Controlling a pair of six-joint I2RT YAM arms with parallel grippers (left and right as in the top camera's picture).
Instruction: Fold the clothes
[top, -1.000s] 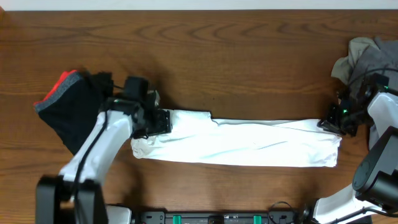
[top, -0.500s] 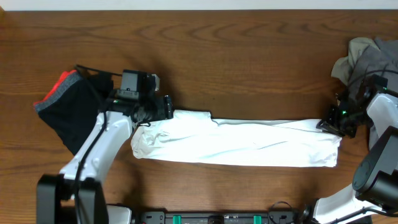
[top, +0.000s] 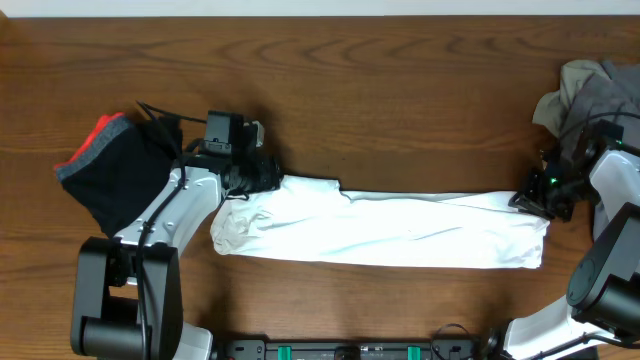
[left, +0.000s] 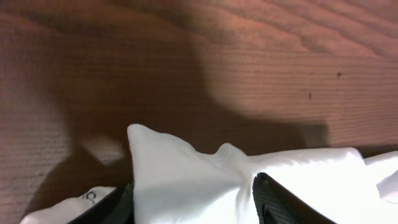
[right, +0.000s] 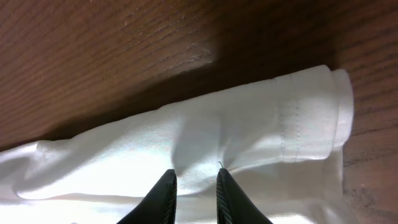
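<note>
A white garment (top: 380, 232) lies folded into a long strip across the wooden table. My left gripper (top: 262, 178) is at the strip's far left corner. In the left wrist view its jaws (left: 189, 205) stand wide apart with a raised fold of the white garment (left: 180, 174) between them. My right gripper (top: 532, 198) is at the strip's far right corner. In the right wrist view its jaws (right: 191, 186) stand slightly open over the white garment (right: 205, 134), and the cloth lies fairly smooth.
A dark garment with a red and grey band (top: 110, 170) lies at the left, under my left arm. A pile of grey clothes (top: 590, 90) sits at the right edge, behind my right arm.
My left gripper has moved off the cloth's left end toward its far corner, leaving that end uncovered and crumpled. The right arm and the right end have not moved.
</note>
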